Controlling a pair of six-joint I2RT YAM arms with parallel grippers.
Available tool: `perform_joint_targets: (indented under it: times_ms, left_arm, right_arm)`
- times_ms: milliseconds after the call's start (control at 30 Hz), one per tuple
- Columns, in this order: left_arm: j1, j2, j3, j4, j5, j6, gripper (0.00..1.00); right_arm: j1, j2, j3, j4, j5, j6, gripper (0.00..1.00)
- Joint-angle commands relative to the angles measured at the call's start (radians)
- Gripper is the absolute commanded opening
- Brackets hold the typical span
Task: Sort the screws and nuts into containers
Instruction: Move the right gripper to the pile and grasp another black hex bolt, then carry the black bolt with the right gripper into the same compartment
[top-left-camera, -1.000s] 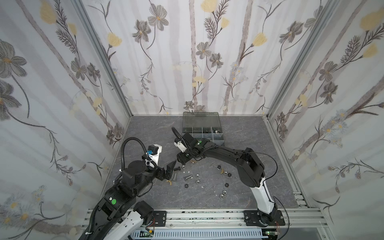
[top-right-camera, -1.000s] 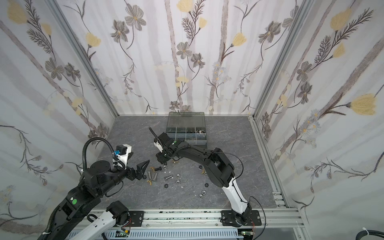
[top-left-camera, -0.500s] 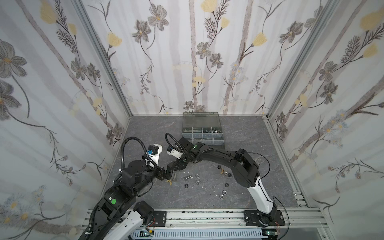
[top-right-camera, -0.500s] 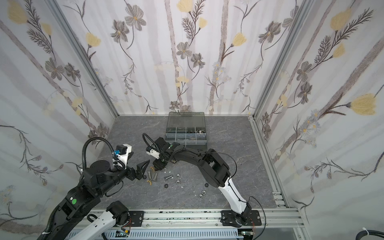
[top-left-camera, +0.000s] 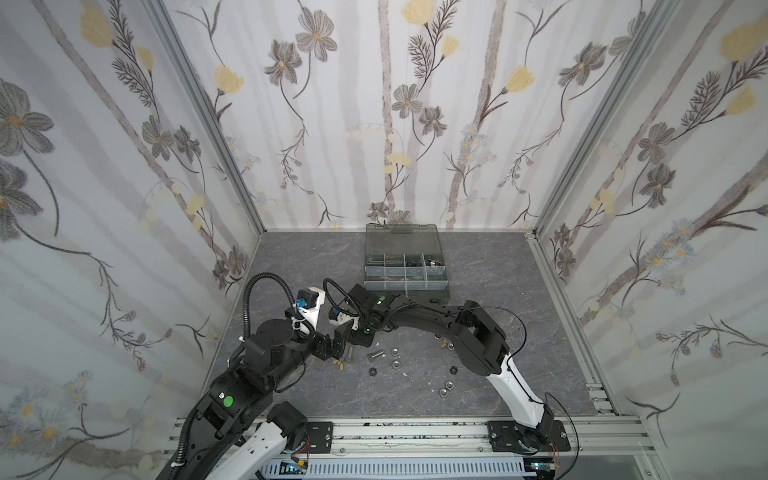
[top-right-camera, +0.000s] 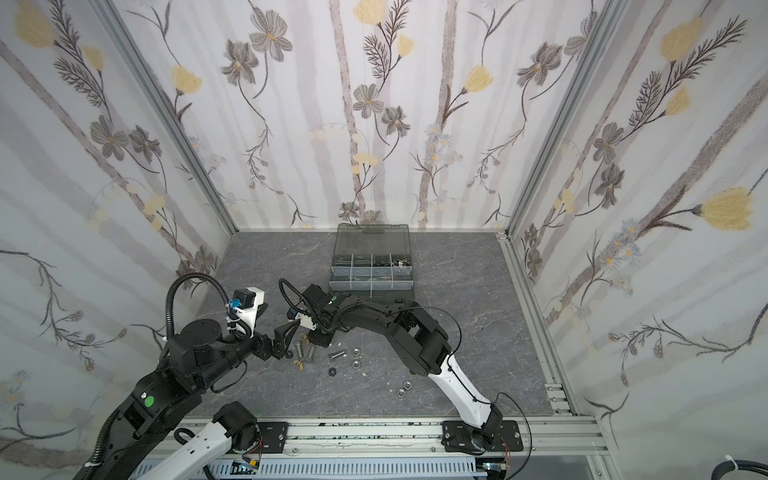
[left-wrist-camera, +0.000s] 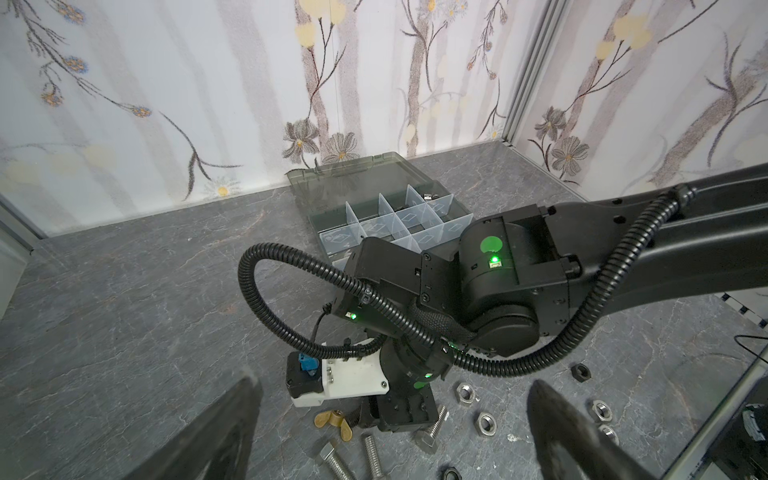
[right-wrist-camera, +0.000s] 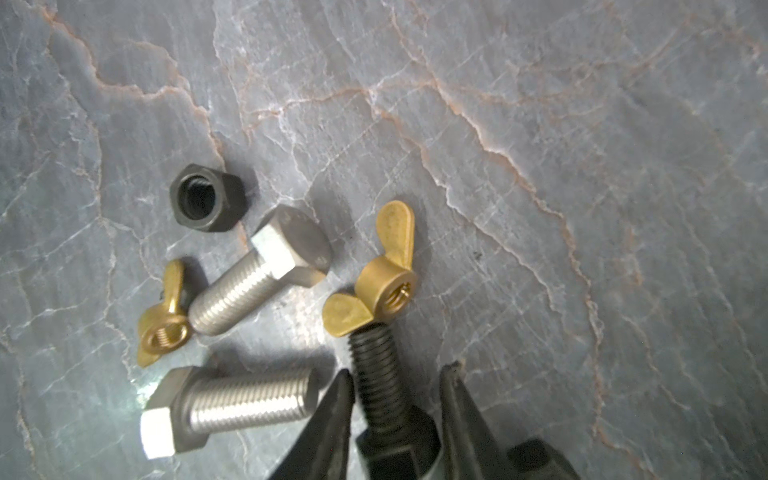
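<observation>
On the grey marbled tabletop (top-left-camera: 498, 299), inside the flowered enclosure, the right arm (top-left-camera: 478, 336) bends from the front rail across the middle towards the left side, and the left arm (top-left-camera: 266, 353) stands close beside its wrist. At the back centre the dark grey organiser case (top-left-camera: 405, 286) lies open, its smoky lid (top-left-camera: 401, 239) laid back towards the rear wall; its compartments (left-wrist-camera: 409, 216) are parted by clear dividers, with silver hardware (top-left-camera: 434, 262) showing in the rear right one. The left gripper (top-right-camera: 291, 341) hovers high over the table with its fingers (left-wrist-camera: 224, 432) spread wide, holding nothing. The right gripper (right-wrist-camera: 399, 370) is down at the surface, its jaws set narrowly on either side of a black bolt (right-wrist-camera: 374, 365); one finger (right-wrist-camera: 332, 415) lies against the threads and a sliver of gap shows at the other, so whether the bolt is truly clamped cannot be told. The bolt's threaded tip touches a brass wing nut (right-wrist-camera: 382, 282). Just beside lie two silver bolts (right-wrist-camera: 257, 278), a second wing nut (right-wrist-camera: 164, 320) against the threaded end of one, and a black hex nut (right-wrist-camera: 206, 198) near its head. Silver hex nuts (top-left-camera: 394, 353) lie scattered further right, well apart from the case.
</observation>
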Motion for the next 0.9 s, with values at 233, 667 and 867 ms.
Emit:
perform_joint_targets:
  times_ms: [233,667,867]
  left_arm:
    - [0.000,0.003,0.012,0.018,-0.002,0.012,1.00]
    - [0.001,0.002,0.011,0.017,-0.005,0.010,1.00]
    - [0.001,-0.001,0.011,0.017,-0.008,0.011,1.00]
  right_arm:
    - [-0.018,-0.007,-0.030,-0.026,0.058,-0.010,0.13]
    - [-0.154,-0.191,-0.144,0.124,-0.077,0.119,0.06]
    - [-0.243,-0.246,-0.154,0.133,-0.074,0.142,0.05]
